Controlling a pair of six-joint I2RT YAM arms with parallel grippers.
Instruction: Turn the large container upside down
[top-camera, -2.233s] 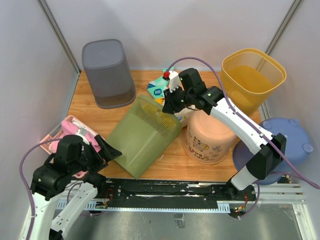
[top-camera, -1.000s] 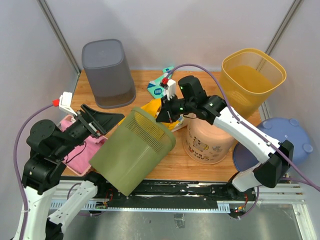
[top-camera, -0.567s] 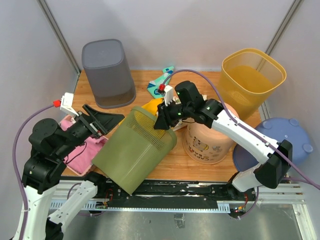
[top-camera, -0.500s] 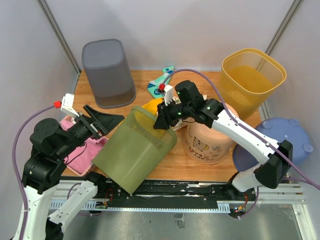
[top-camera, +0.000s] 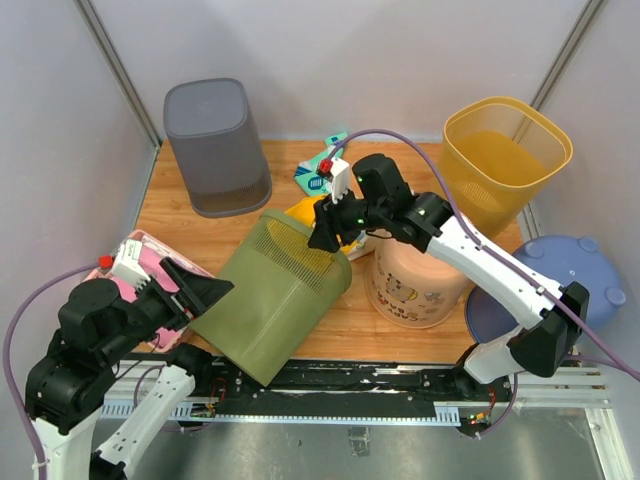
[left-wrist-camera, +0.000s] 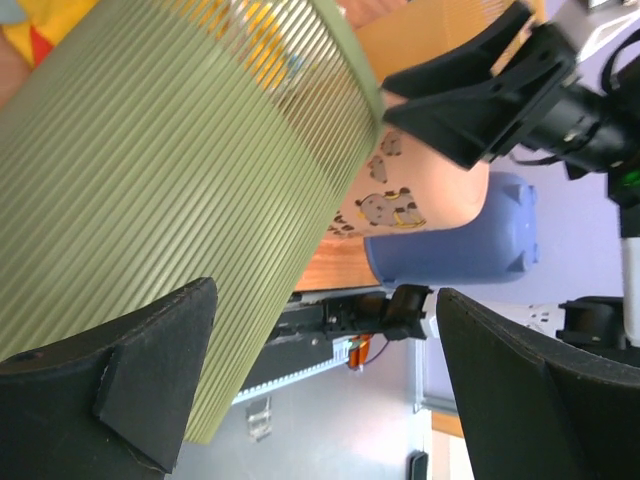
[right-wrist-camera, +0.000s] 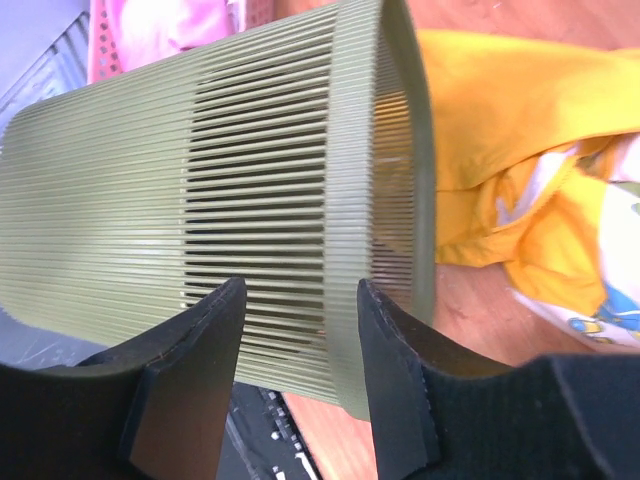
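Wooden table, near edge: had bin tipped on its side, not yet inverted; eased right gripper off rim, jaws apart astride it; pulled left gripper, spread wide and empty, beside base.

Olive-green ribbed container at the black right gripper.
Beside it yellow cloth and peach bucket with cartoon prints; farther off grey bin, yellow mesh basket, lavender-blue tub.
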